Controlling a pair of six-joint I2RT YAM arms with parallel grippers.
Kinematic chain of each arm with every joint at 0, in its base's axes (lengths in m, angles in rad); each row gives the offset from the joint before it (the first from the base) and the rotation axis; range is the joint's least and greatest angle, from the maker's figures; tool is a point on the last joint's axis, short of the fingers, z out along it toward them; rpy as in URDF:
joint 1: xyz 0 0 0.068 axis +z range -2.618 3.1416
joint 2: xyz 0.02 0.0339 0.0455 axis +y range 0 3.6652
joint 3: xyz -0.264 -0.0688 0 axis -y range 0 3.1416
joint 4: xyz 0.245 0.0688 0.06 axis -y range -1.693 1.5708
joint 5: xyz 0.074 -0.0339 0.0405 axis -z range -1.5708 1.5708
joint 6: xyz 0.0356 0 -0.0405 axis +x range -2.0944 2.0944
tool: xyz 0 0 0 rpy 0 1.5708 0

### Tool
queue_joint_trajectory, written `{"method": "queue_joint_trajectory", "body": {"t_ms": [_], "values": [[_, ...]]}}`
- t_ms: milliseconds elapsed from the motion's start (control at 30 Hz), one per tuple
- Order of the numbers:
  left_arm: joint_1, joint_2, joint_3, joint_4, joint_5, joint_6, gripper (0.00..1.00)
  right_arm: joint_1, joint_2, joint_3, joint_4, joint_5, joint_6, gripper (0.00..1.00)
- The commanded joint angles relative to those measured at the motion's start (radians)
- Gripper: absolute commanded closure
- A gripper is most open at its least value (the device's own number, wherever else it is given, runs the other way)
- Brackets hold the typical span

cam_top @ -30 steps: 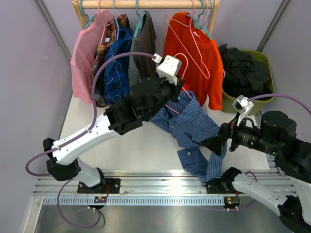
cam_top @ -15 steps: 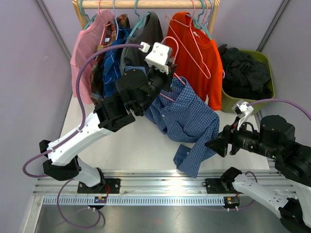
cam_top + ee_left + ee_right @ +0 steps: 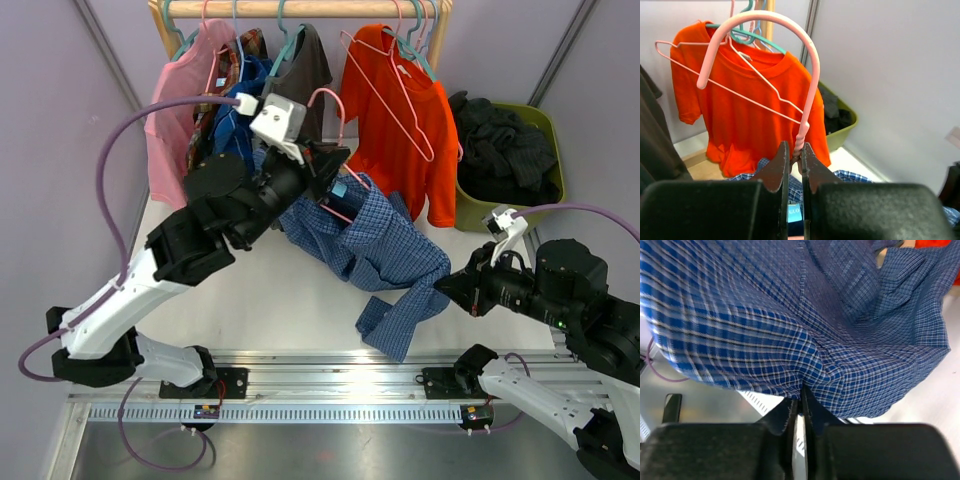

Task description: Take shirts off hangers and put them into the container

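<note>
My left gripper [image 3: 333, 168] [image 3: 796, 152] is shut on the neck of a pink hanger [image 3: 338, 112] [image 3: 811, 75], held up in front of the rail. A blue small-checked shirt [image 3: 372, 238] [image 3: 840, 340] hangs from that hanger and drapes down toward the table. My right gripper [image 3: 446, 289] [image 3: 801, 392] is shut on a fold of this shirt at its lower right edge. The olive-green container [image 3: 547, 124] [image 3: 846, 126] stands at the back right with dark clothes [image 3: 505, 142] in it.
On the wooden rail [image 3: 300, 8] hang a pink shirt [image 3: 175, 120], a blue plaid shirt [image 3: 235, 105], a grey shirt [image 3: 305, 72] and an orange shirt [image 3: 405, 120] [image 3: 740, 100]. An empty pink wire hanger [image 3: 385, 85] hangs before the orange one. Purple walls close in on both sides.
My left arm has carried the hanger and the checked shirt up and to the left. My right gripper has gone from open to shut on the shirt's cloth.
</note>
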Motion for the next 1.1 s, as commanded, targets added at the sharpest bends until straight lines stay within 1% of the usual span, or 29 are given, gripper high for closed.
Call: {"method": "queue_joint_trajectory", "body": {"t_ms": [0, 67, 100, 133, 233, 367, 400, 433, 500, 533, 567, 600, 633, 667, 700, 733, 767, 800, 867, 1000, 1033, 1067], "values": [[0.003, -0.081, -0.007, 0.106, 0.011, -0.063, 1.00, -0.001, -0.003, 0.001, 0.029, 0.061, -0.006, 0.94], [0.003, -0.109, -0.032, 0.139, -0.061, -0.035, 1.00, -0.001, -0.011, 0.012, 0.026, 0.084, -0.004, 1.00], [0.003, -0.117, -0.041, 0.153, -0.089, -0.024, 1.00, -0.001, -0.013, 0.016, 0.025, 0.104, -0.004, 1.00], [0.002, -0.123, -0.049, 0.166, -0.162, 0.009, 1.00, -0.001, -0.020, 0.018, 0.023, 0.110, -0.006, 1.00], [0.003, -0.120, -0.066, 0.204, -0.303, 0.075, 1.00, -0.001, -0.029, 0.019, 0.017, 0.138, 0.002, 1.00], [0.005, -0.104, -0.073, 0.241, -0.377, 0.117, 1.00, -0.001, -0.036, 0.019, 0.011, 0.158, 0.005, 1.00], [0.005, -0.103, -0.079, 0.255, -0.403, 0.129, 1.00, -0.002, -0.036, 0.024, 0.008, 0.204, 0.008, 1.00], [0.005, -0.104, -0.087, 0.278, -0.461, 0.173, 1.00, -0.001, -0.039, 0.030, 0.002, 0.221, 0.013, 1.00], [0.006, -0.107, -0.113, 0.359, -0.521, 0.221, 1.00, -0.001, -0.040, 0.047, -0.024, 0.288, 0.020, 1.00], [0.006, -0.123, -0.130, 0.397, -0.576, 0.274, 1.00, -0.001, -0.040, 0.053, -0.037, 0.317, 0.025, 1.00], [0.006, -0.132, -0.144, 0.479, -0.599, 0.301, 1.00, -0.002, -0.042, 0.061, -0.061, 0.354, 0.030, 1.00], [0.006, -0.143, -0.174, 0.524, -0.618, 0.328, 1.00, -0.001, -0.042, 0.074, -0.073, 0.447, 0.036, 1.00], [0.005, -0.164, -0.190, 0.569, -0.655, 0.386, 1.00, -0.002, -0.043, 0.081, -0.084, 0.492, 0.051, 1.00], [0.006, -0.175, -0.204, 0.663, -0.673, 0.414, 1.00, -0.001, -0.045, 0.088, -0.100, 0.537, 0.057, 1.00], [0.006, -0.186, -0.223, 0.710, -0.685, 0.443, 1.00, -0.001, -0.046, 0.099, -0.106, 0.622, 0.068, 1.00], [0.006, -0.199, -0.251, 0.753, -0.704, 0.489, 1.00, -0.001, -0.055, 0.101, -0.106, 0.656, 0.080, 1.00], [0.006, -0.219, -0.265, 0.816, -0.710, 0.502, 1.00, -0.001, -0.060, 0.101, -0.107, 0.685, 0.082, 1.00], [0.005, -0.230, -0.288, 0.837, -0.716, 0.511, 1.00, -0.001, -0.062, 0.099, -0.107, 0.733, 0.091, 1.00], [0.006, -0.258, -0.314, 0.891, -0.719, 0.514, 1.00, -0.001, -0.057, 0.095, -0.109, 0.762, 0.091, 1.00], [0.006, -0.293, -0.366, 0.930, -0.724, 0.490, 1.00, -0.001, -0.042, 0.070, -0.110, 0.763, 0.088, 1.00], [0.006, -0.299, -0.372, 0.925, -0.718, 0.461, 1.00, -0.001, -0.037, 0.067, -0.109, 0.764, 0.086, 1.00], [0.006, -0.304, -0.374, 0.877, -0.710, 0.435, 1.00, -0.001, -0.039, 0.062, -0.106, 0.761, 0.082, 1.00]]}}
